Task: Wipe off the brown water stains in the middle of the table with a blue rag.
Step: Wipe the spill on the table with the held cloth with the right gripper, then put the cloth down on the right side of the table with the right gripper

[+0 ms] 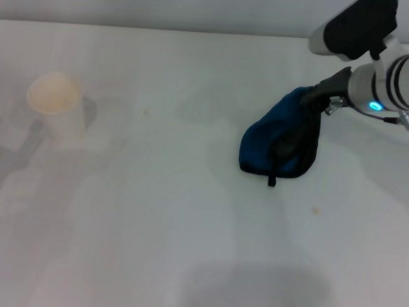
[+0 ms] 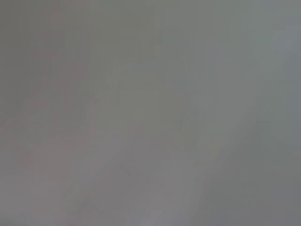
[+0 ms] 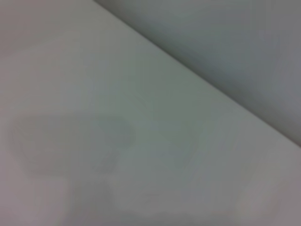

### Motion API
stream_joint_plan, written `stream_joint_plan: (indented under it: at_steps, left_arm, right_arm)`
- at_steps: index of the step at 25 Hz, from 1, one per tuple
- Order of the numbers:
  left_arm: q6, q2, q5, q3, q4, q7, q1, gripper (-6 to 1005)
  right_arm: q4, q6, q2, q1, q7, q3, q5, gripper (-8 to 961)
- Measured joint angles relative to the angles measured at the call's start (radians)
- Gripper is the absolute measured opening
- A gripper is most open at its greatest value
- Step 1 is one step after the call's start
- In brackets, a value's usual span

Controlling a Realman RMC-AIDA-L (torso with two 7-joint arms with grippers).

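The right end effector (image 1: pixel 289 147) reaches in from the head view's upper right and is down on the counter (image 1: pixel 184 250), its dark fingers buried in the rag (image 1: pixel 265 140). The rag bunches up around them into a blue mound, draped up the wrist toward the white forearm, with its black edging and small loop lying on the counter at the near edge. The fingers appear closed on the cloth, though the folds hide how tightly they meet.

The rag sits right of centre on the counter. The stains are hardly visible: only a small tan droplet (image 1: pixel 317 211) lies just in front of and to the right of the rag, apart from it, and another faint speck (image 1: pixel 146 111) shows left of centre.

A paper cup (image 1: pixel 55 104) stands upright at the far left, well apart from the rag.

Of the left arm, only a dark sliver shows at the head view's left edge; its end effector is out of sight. The left wrist view is a featureless grey, and the right wrist view shows only bare counter (image 3: pixel 94 94) and its edge.
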Motion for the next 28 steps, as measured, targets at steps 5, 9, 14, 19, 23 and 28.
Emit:
stream_joint_plan:
  at_steps: [5, 9, 14, 19, 23, 28]
  left_arm:
    - [0.0, 0.0, 0.001, 0.0, 0.0, 0.0, 0.003, 894]
    - [0.002, -0.001, 0.002, 0.0, 0.0, 0.0, 0.007, 894]
    - [0.005, -0.002, 0.005, 0.0, 0.0, 0.0, 0.007, 895]
    - [0.008, -0.002, 0.006, 0.0, 0.0, 0.0, 0.007, 893]
    - [0.01, -0.002, 0.006, 0.0, 0.0, 0.0, 0.007, 892]
    - [0.011, -0.002, 0.006, 0.0, 0.0, 0.0, 0.008, 893]
  right_arm:
    - [0.0, 0.016, -0.007, -0.005, 0.0, 0.017, -0.002, 41]
    - [-0.011, 0.003, -0.005, -0.014, 0.001, 0.017, -0.002, 42]
    - [-0.034, -0.041, 0.001, -0.018, 0.001, -0.017, 0.007, 41]
    - [-0.097, -0.102, 0.004, -0.037, 0.0, -0.051, 0.027, 40]
    - [-0.143, -0.169, 0.003, -0.048, 0.0, -0.052, 0.047, 39]
    - [-0.149, -0.215, 0.003, -0.048, 0.0, -0.049, 0.059, 65]
